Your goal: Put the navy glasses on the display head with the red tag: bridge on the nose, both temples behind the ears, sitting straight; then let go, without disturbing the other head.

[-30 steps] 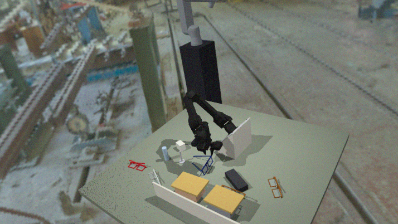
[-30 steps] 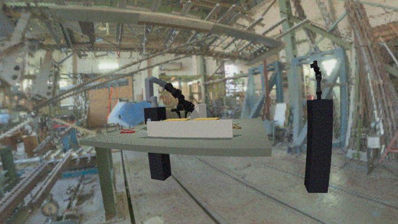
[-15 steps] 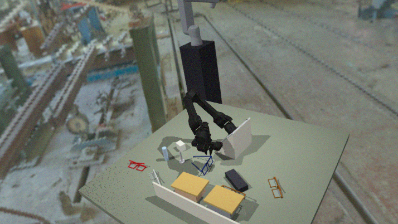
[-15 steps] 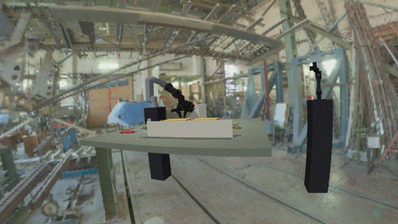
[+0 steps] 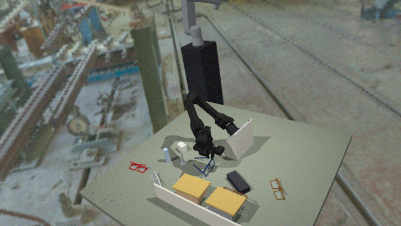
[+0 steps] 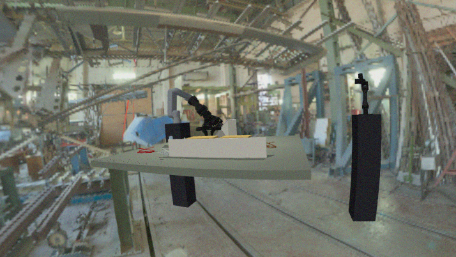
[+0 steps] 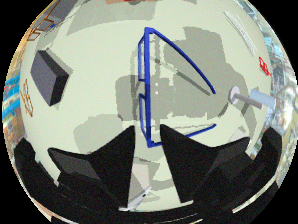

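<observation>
Closing on the navy glasses (image 5: 205, 166) from above, fingers narrowed around the frame.

You have the gripper (image 5: 209, 153) low over the glasses, which rest on the table (image 5: 295, 152) between the white stand (image 5: 182, 152) and the black case (image 5: 238, 181), just short of the two yellow-topped heads (image 5: 191, 185). In the wrist view the blue frame runs up between the dark fingers, which are partly drawn in; I cannot tell whether they bite yet. Centre the frame's front bar between the pads, squeeze gently, and lift straight so the open temples do not catch. The frame is thin wire-like stuff, all edges and gaps, and likely to twist in a loose pinch. No red tag shows here, so check which head before you carry over.
</observation>
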`<state>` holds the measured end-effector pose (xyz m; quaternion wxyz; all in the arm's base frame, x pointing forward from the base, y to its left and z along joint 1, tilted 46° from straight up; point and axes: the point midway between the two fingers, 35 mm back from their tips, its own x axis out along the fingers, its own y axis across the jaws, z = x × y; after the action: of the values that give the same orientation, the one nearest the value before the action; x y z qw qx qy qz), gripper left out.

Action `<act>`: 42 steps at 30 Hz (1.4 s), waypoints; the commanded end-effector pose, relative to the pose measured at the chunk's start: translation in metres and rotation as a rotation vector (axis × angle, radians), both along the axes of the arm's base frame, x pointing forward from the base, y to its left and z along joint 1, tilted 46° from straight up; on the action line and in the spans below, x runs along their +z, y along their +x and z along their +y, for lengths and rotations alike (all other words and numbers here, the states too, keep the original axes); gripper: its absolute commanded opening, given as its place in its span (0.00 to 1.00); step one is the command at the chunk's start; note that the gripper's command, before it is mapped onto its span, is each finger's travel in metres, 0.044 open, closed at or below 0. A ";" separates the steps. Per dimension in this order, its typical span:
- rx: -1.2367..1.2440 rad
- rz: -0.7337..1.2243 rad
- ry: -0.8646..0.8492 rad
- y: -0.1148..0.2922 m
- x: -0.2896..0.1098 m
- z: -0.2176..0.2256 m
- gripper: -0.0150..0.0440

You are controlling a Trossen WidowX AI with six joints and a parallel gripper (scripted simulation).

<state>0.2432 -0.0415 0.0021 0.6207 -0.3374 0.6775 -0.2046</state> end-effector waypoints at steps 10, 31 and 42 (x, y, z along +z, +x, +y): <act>0.001 0.014 -0.008 -0.002 -0.017 -0.017 0.46; 0.000 0.014 -0.012 -0.003 -0.027 -0.030 0.46; 0.000 0.017 -0.009 -0.003 -0.027 -0.030 0.36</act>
<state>0.2398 -0.0722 -0.0247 0.6134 -0.3417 0.6820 -0.2047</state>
